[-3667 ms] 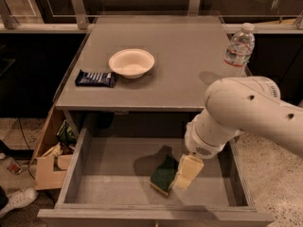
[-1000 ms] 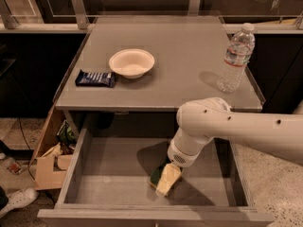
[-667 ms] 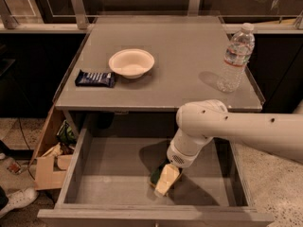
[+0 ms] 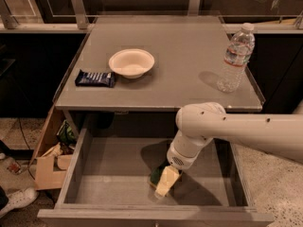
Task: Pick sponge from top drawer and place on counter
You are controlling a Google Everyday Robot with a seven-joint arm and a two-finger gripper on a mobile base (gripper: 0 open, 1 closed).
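Observation:
The top drawer [image 4: 109, 174] stands pulled open below the counter [image 4: 175, 56]. The sponge [image 4: 156, 175] lies on the drawer floor, only a sliver of its dark green layer showing to the left of my gripper. My gripper [image 4: 163, 183] reaches down from the white arm into the middle of the drawer and sits right over the sponge, covering most of it. Its pale yellowish finger points down toward the drawer's front.
On the counter stand a white bowl [image 4: 131, 63], a dark blue snack wrapper [image 4: 95, 78] at the left edge and a clear water bottle [image 4: 235, 58] at the right. A cardboard box [image 4: 47, 160] with clutter sits on the floor left of the cabinet.
The arm has swung left and lowered the gripper onto the sponge since the earliest frame. Over the last second it has hardly moved.

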